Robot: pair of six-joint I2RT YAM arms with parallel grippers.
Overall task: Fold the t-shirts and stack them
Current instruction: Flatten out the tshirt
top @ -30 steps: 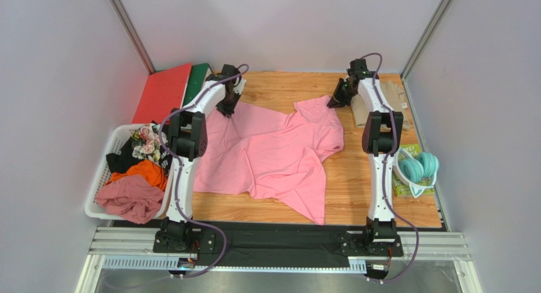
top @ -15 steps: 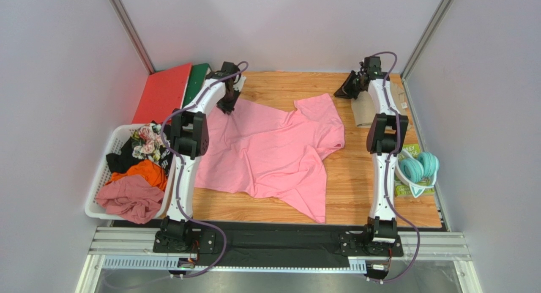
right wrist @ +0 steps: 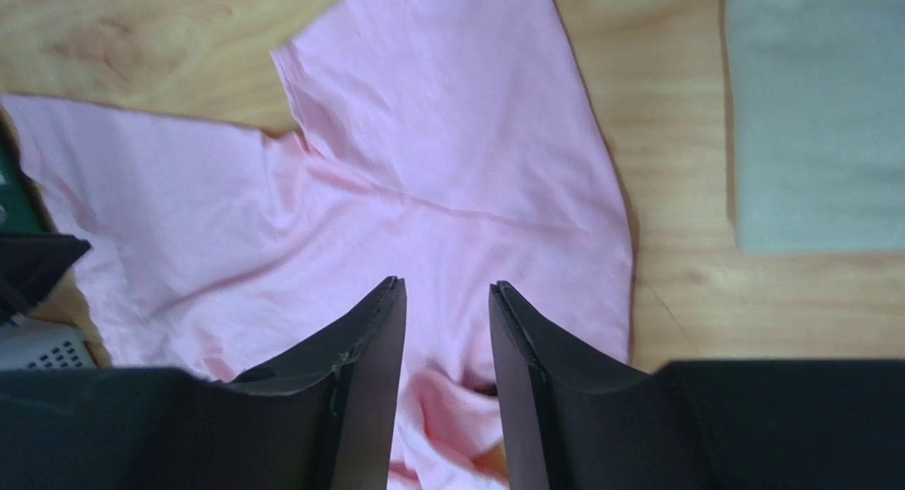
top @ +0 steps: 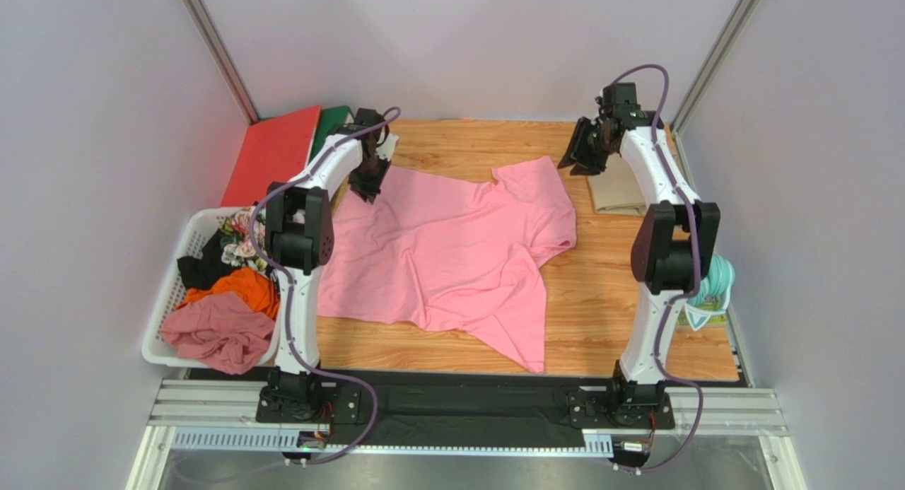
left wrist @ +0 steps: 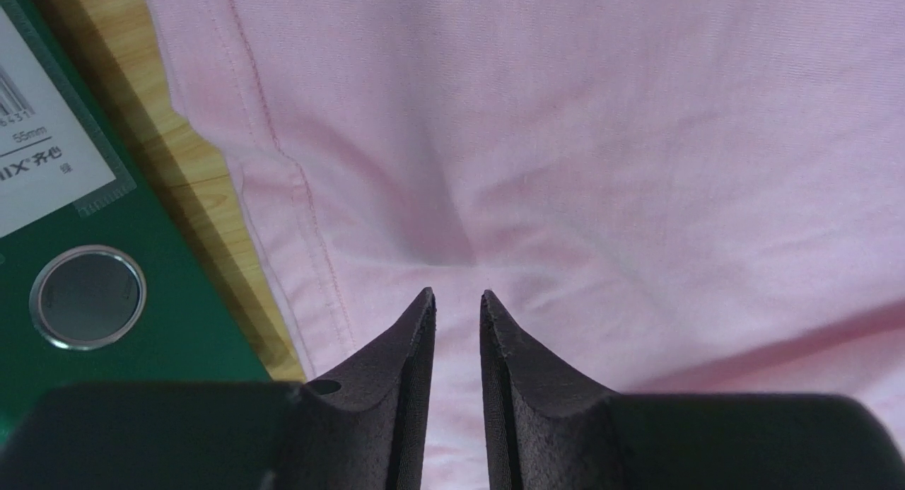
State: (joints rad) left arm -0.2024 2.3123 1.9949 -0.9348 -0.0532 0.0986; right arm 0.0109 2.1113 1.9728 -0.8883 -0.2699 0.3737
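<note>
The light pink t-shirt (top: 457,246) lies spread and rumpled across the wooden table, one sleeve toward the back. At its back left corner, near the hem, my left gripper (top: 366,182) is low on the cloth. In the left wrist view the narrow jaws (left wrist: 455,294) stand slightly apart just over the pink fabric (left wrist: 584,140). My right gripper (top: 584,151) hangs above the table's back right, open and empty (right wrist: 446,285), looking down on the pink shirt (right wrist: 425,140). The khaki-beige t-shirt (top: 616,193) lies folded beside the right arm, also in the right wrist view (right wrist: 807,119).
A white basket (top: 170,289) of mixed clothes stands off the table's left side. A red folder (top: 271,156) and a green binder (left wrist: 74,246) lie at the back left, close to my left gripper. Teal headphones (top: 722,278) sit at the right edge, partly behind the right arm.
My right gripper let go of the pink shirt's back sleeve, opened, and rose toward the back right. My left gripper shifted slightly left.
</note>
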